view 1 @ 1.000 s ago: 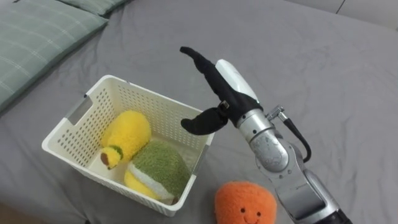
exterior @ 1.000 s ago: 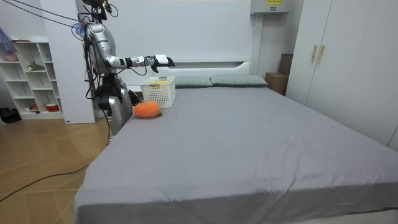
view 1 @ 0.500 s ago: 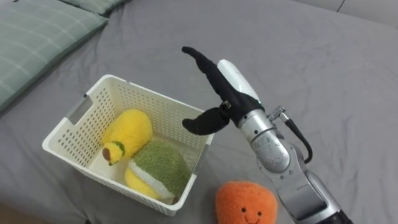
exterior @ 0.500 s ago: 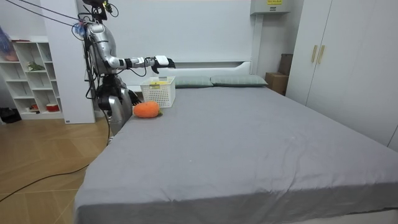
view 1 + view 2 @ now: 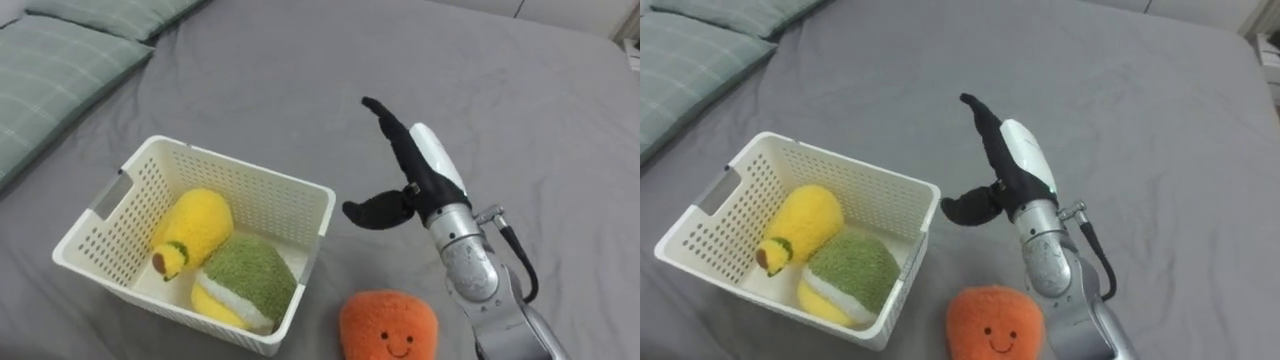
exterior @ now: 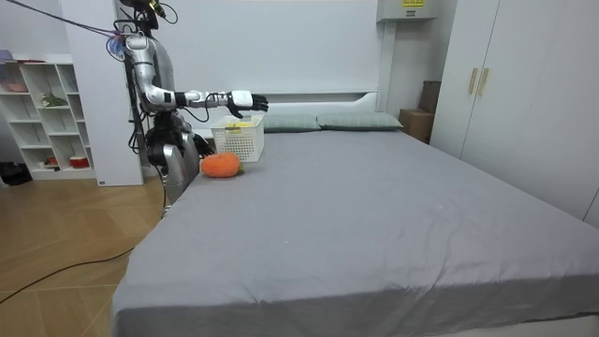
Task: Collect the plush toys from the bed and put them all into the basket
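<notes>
An orange toy (image 5: 388,326) with a stitched smile lies on the grey bed (image 5: 300,80), below the fingers (image 5: 385,115) of the robot's right hand (image 5: 428,172) and just right of a white basket (image 5: 270,205). It is not in the basket and nothing grasps it. The hand hangs in the air above the sheet, released, its dark fingers straight and pointing away from the robot, the thumb spread toward the basket; it holds nothing. Left of the fingers the basket stands on the bed with a yellow toy (image 5: 190,225) and a green toy (image 5: 245,280) lying side by side inside, touching. Further left of the fingers, past the basket, lie pale green pillows (image 5: 60,70). In the room view the robot stands at the bedside by the basket, right arm stretched over the bed, a white shelf (image 6: 42,122) behind it.
</notes>
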{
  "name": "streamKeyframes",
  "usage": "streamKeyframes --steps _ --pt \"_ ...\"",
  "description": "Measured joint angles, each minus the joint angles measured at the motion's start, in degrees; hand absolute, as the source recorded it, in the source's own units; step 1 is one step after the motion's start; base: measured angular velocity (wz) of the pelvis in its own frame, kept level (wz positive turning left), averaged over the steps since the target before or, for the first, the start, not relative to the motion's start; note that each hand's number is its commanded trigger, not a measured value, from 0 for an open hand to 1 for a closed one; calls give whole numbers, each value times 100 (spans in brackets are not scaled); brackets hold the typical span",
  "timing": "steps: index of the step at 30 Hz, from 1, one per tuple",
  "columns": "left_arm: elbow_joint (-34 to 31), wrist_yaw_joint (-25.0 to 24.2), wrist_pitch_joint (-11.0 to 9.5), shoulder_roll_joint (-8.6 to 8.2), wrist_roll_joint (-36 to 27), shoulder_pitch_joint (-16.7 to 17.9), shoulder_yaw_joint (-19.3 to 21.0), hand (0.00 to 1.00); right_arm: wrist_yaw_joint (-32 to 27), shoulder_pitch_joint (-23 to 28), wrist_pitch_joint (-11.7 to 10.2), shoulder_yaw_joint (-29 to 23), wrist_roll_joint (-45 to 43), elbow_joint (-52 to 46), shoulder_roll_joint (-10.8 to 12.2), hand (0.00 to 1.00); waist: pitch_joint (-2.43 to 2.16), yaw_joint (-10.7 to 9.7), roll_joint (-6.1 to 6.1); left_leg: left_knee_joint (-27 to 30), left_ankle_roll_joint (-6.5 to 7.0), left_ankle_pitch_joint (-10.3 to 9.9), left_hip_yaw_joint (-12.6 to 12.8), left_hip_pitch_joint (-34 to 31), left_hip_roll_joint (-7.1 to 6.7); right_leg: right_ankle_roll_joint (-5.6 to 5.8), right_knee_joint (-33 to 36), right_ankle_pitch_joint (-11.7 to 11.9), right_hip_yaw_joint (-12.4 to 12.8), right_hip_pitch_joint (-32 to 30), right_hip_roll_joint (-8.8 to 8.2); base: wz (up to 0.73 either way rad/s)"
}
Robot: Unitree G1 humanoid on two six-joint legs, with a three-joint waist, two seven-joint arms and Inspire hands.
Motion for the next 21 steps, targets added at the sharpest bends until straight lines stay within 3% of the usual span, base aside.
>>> streamKeyframes --steps 5,15,21 --pt "-29 -1 3 -2 -49 26 -1 0 -20 177 -9 -201 444 225 -75 0 -3 -122 -14 4 1 0 35 32 0 0 15 0 19 5 -7 -1" --pt "-16 0 -99 -8 -45 211 339 0 22 805 -32 -725 370 298 -67 0 26 -295 -129 -11 10 -33 203 82 14 10 -6 -7 261 -4 33 -9" --pt "32 11 -123 -14 -43 251 365 0 -17 964 -104 -864 339 503 -68 0 22 -309 -101 -10 13 -49 246 98 21 14 -3 -4 317 -6 45 -3"
